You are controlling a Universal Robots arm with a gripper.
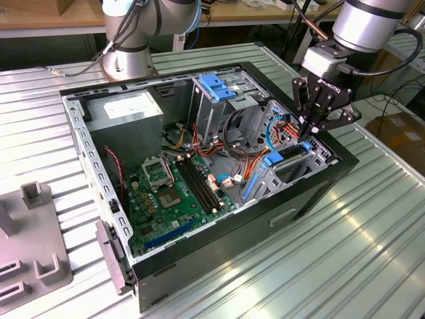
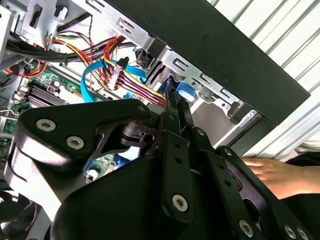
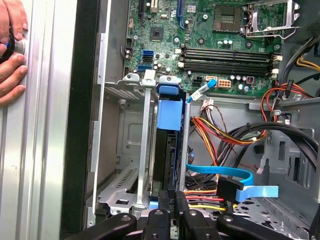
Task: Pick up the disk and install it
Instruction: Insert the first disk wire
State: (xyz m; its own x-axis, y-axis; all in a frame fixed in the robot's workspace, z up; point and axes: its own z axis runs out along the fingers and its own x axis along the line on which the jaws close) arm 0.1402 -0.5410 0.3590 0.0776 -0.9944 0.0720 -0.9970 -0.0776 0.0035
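Observation:
The disk [image 1: 281, 160] stands on edge in the drive bay at the exterior view's right end of the open computer case [image 1: 219, 249]. Its blue carrier rail frames the dark disk [image 3: 169, 116]. My gripper [image 1: 307, 142] reaches down into the bay from above. In both wrist views the two black fingers lie together, and the gripper [image 3: 173, 201] sits at the near end of the carrier. The fingertips [image 2: 173, 100] touch the blue rail of the disk [image 2: 186, 93]. I cannot tell whether they pinch any part of it.
Bundles of coloured cables [image 3: 220, 140] and a blue flat cable [image 3: 225, 175] run beside the bay. The motherboard [image 1: 172, 193], a grey power supply [image 1: 126, 113] and a light-blue latch block [image 1: 216, 86] fill the case. A person's hand [image 3: 10, 55] rests outside the case wall. A second arm's base [image 1: 129, 46] stands behind.

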